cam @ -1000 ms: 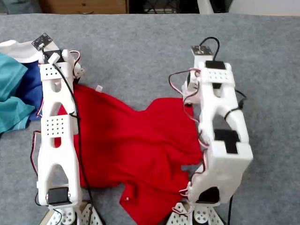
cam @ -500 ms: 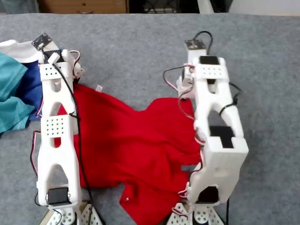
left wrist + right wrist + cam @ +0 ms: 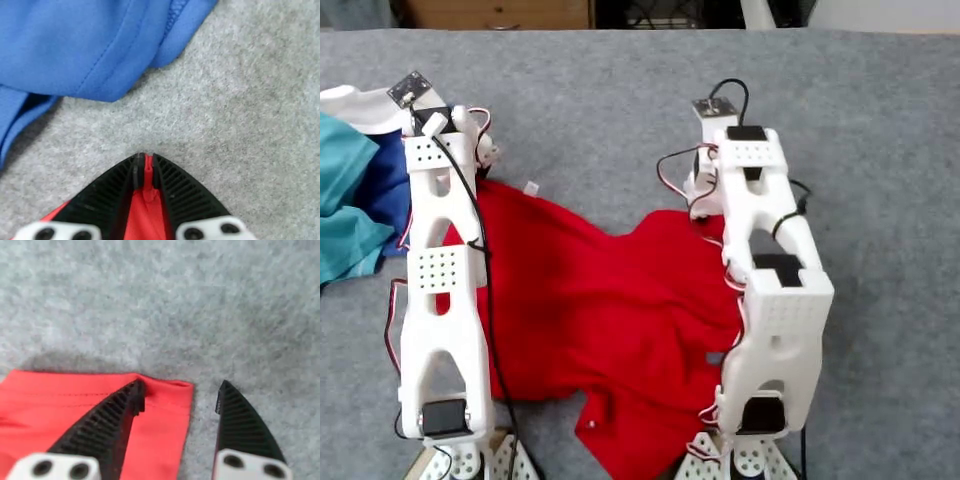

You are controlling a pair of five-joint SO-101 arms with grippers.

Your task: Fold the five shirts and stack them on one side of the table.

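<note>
A red shirt [image 3: 610, 320] lies crumpled across the grey table between my two arms. My left gripper [image 3: 144, 161] is shut on an edge of the red shirt [image 3: 144, 210] at the shirt's far left corner, close to a blue shirt [image 3: 85, 45]. My right gripper [image 3: 180, 390] stands open over the far right corner of the red shirt [image 3: 75, 405], one finger on the cloth and the other over bare table. In the high view the right arm [image 3: 765, 260] covers that corner.
A pile of shirts sits at the far left edge: teal [image 3: 345, 200], blue [image 3: 382, 185] and white [image 3: 355, 105]. Grey table [image 3: 880, 150] stretches open to the right and behind the arms.
The right arm has swung left and a little farther back, toward the red shirt's far right corner. The left arm has kept still.
</note>
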